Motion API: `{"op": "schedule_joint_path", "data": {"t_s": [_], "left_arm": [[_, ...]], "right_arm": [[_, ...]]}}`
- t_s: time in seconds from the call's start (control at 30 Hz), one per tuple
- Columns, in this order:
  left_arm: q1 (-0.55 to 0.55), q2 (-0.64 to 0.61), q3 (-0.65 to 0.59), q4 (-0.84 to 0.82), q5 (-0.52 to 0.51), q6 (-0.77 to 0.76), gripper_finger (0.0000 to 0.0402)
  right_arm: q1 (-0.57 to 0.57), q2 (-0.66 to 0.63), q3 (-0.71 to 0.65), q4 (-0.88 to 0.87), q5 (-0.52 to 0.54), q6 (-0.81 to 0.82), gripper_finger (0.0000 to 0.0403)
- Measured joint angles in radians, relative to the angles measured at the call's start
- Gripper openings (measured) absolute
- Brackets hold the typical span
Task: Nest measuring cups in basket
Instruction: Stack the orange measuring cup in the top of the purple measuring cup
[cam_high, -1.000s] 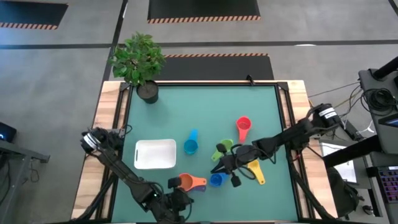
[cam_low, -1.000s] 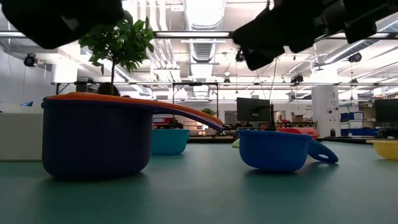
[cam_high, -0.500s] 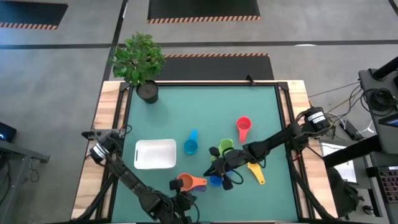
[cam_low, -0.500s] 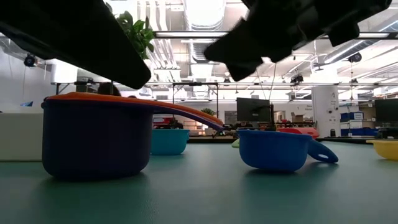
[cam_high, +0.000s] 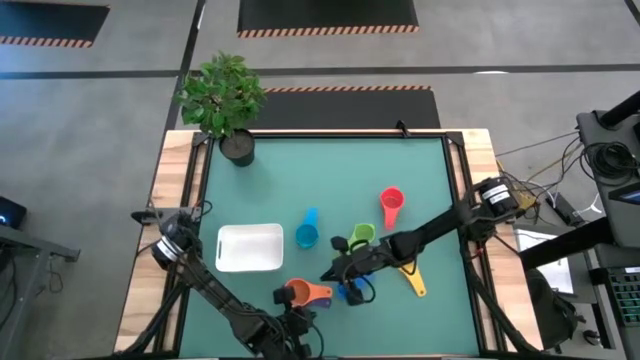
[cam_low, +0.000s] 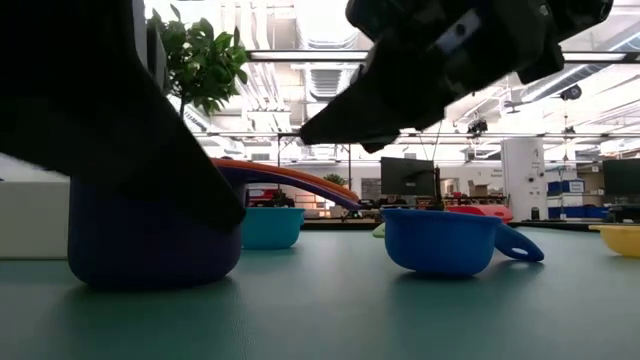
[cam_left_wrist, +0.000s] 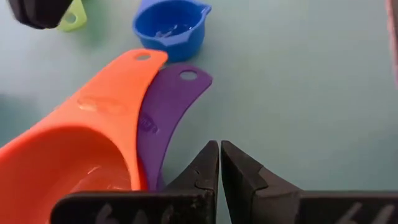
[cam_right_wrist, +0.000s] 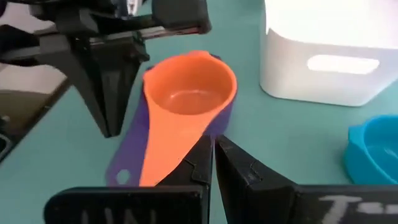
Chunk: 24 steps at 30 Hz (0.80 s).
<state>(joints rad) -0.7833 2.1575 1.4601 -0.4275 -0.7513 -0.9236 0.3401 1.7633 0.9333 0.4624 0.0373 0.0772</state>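
Orange cup (cam_high: 298, 292) sits nested in purple cup (cam_left_wrist: 163, 118).

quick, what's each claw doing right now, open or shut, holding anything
Left claw: shut, holding nothing, beside the orange cup nested in the purple cup.
Right claw: shut, holding nothing, near the same pair.

Teal-green table (cam_high: 330, 180); white basket (cam_high: 249, 247) at eight o'clock. Cups: light blue (cam_high: 306, 234), green (cam_high: 360, 238), red (cam_high: 391, 203), yellow (cam_high: 410, 277), dark blue (cam_low: 444, 240), orange (cam_right_wrist: 188, 93) nested over what seems a purple one (cam_left_wrist: 168, 106). Dark grippers.
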Motion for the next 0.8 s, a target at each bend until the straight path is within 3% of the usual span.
{"op": "schedule_joint_path", "data": {"t_s": [0.13,0.8], "left_arm": [[0.005,0.003,0.0,-0.002,-0.002,-0.01,0.0],[0.029,0.003,-0.007,-0.009,-0.05,-0.033,0.0]], "right_arm": [[0.0,0.017,0.009,-0.015,0.044,0.0,0.0009],[0.015,0.071,0.008,-0.015,0.034,0.009,0.0009]]}}
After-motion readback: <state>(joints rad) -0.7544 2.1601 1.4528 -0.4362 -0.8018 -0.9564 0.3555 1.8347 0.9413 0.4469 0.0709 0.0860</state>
